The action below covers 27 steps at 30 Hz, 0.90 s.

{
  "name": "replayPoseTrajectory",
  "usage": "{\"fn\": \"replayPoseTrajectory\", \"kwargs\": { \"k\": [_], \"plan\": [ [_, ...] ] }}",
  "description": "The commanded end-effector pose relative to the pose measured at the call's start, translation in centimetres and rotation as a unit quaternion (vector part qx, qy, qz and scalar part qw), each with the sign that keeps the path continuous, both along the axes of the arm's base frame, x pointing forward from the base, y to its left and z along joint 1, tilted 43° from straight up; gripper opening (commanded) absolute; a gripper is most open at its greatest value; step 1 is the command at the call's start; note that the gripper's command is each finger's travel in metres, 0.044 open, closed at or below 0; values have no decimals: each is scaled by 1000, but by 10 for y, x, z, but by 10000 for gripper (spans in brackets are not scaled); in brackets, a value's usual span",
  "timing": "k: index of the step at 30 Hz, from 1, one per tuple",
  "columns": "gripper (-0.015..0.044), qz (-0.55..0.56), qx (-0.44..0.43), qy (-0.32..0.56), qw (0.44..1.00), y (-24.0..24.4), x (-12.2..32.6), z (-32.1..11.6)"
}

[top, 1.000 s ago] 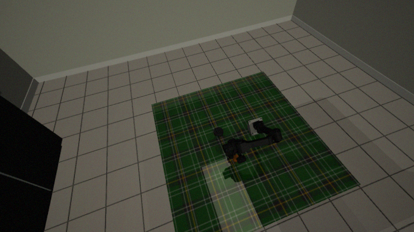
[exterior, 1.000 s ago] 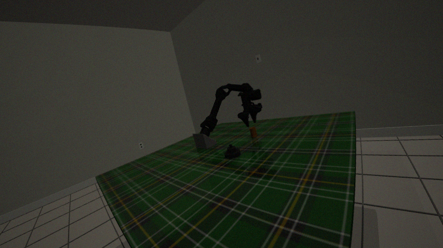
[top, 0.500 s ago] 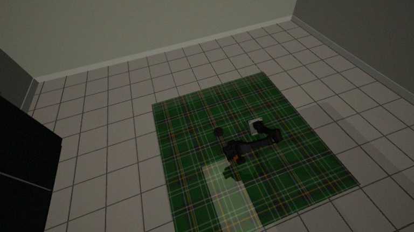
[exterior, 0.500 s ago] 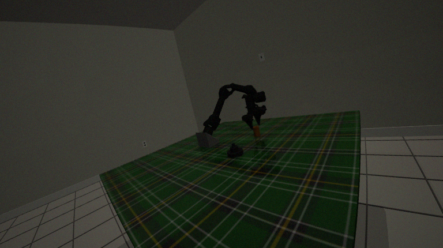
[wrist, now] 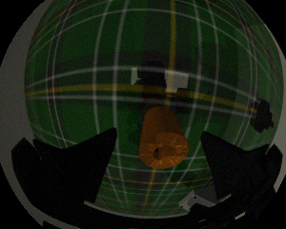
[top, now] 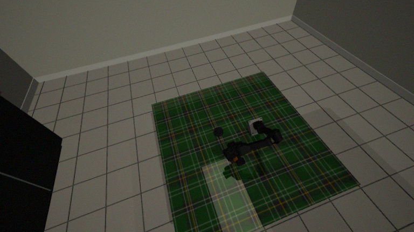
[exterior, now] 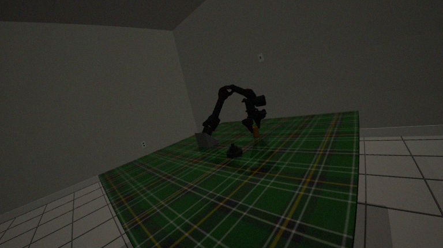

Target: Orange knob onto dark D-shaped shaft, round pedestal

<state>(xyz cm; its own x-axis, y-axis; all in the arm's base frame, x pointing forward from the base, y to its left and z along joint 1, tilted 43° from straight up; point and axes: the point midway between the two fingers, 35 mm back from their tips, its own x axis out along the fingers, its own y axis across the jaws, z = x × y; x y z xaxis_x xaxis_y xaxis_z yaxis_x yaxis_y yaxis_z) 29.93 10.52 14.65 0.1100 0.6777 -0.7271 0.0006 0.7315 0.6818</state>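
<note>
The orange knob stands upright on the plaid surface. A small dark opening shows in its near end in the wrist view. My gripper is open and points down at the knob, with one finger to each side and the tips near its upper part. No contact shows. The dark round pedestal stands apart from the knob, with its short shaft upright in the exterior view. The shaft's flat side cannot be made out.
The green plaid surface lies under everything. The arm's light base plate is near the pedestal. A pale lit strip crosses the surface. A black cabinet stands at the far left in the top view.
</note>
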Motion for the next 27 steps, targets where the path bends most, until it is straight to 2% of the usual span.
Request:
{"fn": "replayPoseTrajectory", "kwargs": {
  "k": [1, 15, 25, 27],
  "plan": [
    [440, -2, -1, 2, 1000, 4, 0, -6],
    [440, -2, 1, 2, 1000, 18, 1, -20],
    [177, -2, 1, 2, 1000, 18, 1, -20],
    [164, -2, 1, 2, 1000, 18, 1, -20]
  ]
}}
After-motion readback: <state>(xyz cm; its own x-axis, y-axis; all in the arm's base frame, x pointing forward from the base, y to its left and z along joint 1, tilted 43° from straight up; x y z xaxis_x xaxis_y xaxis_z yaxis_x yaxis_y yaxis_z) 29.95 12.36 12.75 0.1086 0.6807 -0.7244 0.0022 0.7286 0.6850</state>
